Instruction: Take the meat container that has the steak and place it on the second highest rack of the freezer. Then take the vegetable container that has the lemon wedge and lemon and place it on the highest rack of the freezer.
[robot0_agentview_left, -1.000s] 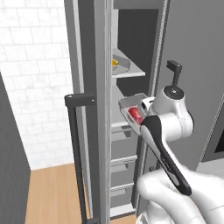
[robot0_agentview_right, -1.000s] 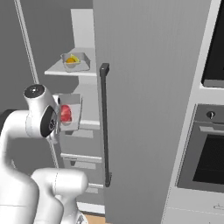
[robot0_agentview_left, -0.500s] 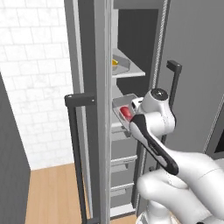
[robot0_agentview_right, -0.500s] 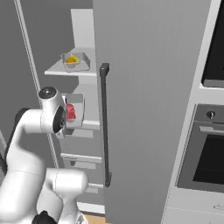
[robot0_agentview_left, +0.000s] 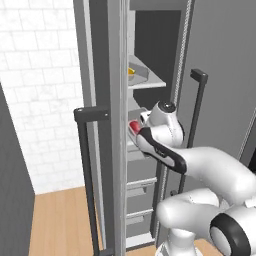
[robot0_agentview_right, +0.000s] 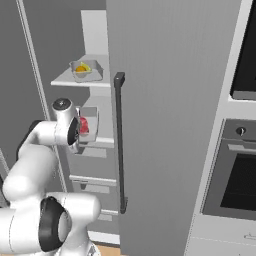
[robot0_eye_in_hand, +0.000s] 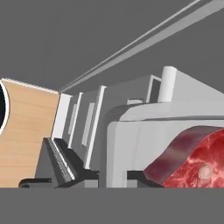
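— Steak (robot0_agentview_right: 83, 125) lying in pale meat container (robot0_agentview_right: 90, 119), carried at the hand, level with second rack (robot0_agentview_right: 95, 142) inside open freezer (robot0_agentview_right: 95, 40). Seen too from the left as a red patch (robot0_agentview_left: 134, 127) just past the door edge.

— Gripper (robot0_eye_in_hand: 127, 177) state?

— Closed on the container, judging by hand view: grey wall (robot0_eye_in_hand: 131, 144) pressed right between the tips, red marbled meat (robot0_eye_in_hand: 192, 159) close against the lens at lower right. Fingers themselves mostly hidden behind the wrist in both base views.

— Resting on the shelf or above it?

— Cannot tell. Container bottom close to the shelf panel, contact hidden by the arm.

— And the vegetable one?

— Vegetable container (robot0_agentview_right: 86, 70) sitting on highest rack (robot0_agentview_right: 65, 80), well above the hand. Lemon (robot0_agentview_right: 81, 68) showing orange-yellow inside, lemon wedge (robot0_agentview_right: 87, 65) paler just beside it. From the left, just a yellow speck (robot0_agentview_left: 131, 71) on that shelf.

— Anything else around?

— Door handle (robot0_agentview_right: 119, 142), dark and upright, just right of the hand. Wall oven (robot0_agentview_right: 240, 170) further right. Drawers (robot0_agentview_left: 140, 187) below the shelves. Wooden floor (robot0_agentview_left: 60, 220) and white tiled wall (robot0_agentview_left: 40, 85) to the left.
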